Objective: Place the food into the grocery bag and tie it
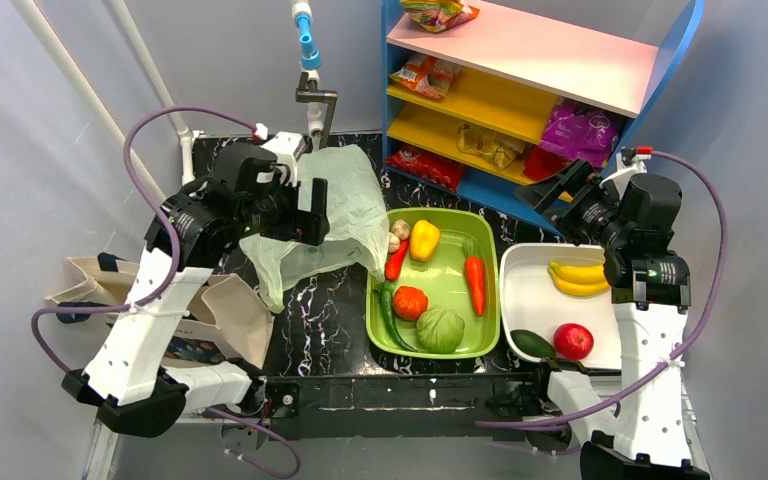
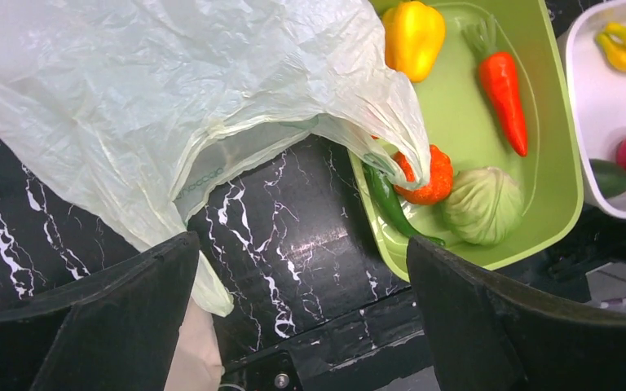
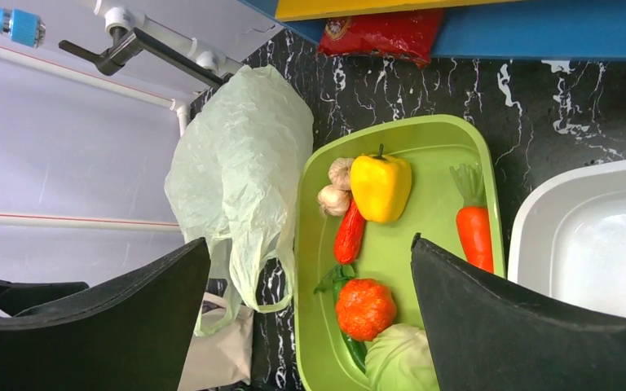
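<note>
The pale-green grocery bag (image 1: 350,200) lies crumpled on the black marble table, left of the green tray (image 1: 447,272). The tray holds a cabbage (image 1: 440,329), an orange-red tomato (image 1: 410,302), a yellow pepper (image 1: 423,240), a carrot (image 1: 475,284) and chilies. Bananas (image 1: 577,278) lie in the white tray (image 1: 532,300). My left gripper (image 1: 290,215) hovers over the bag's near edge, open and empty; its view shows the bag (image 2: 171,81) and cabbage (image 2: 482,205). My right gripper (image 1: 558,195) is open and empty, raised behind the white tray; its view shows the bag (image 3: 244,155) and tomato (image 3: 365,308).
A red apple (image 1: 573,341) and a dark green fruit (image 1: 533,344) share the white tray. A beige canvas tote (image 1: 222,312) lies at the near left. A blue shelf (image 1: 520,60) with snack packets (image 1: 585,130) stands at the back right. A metal stand (image 1: 312,95) rises behind the bag.
</note>
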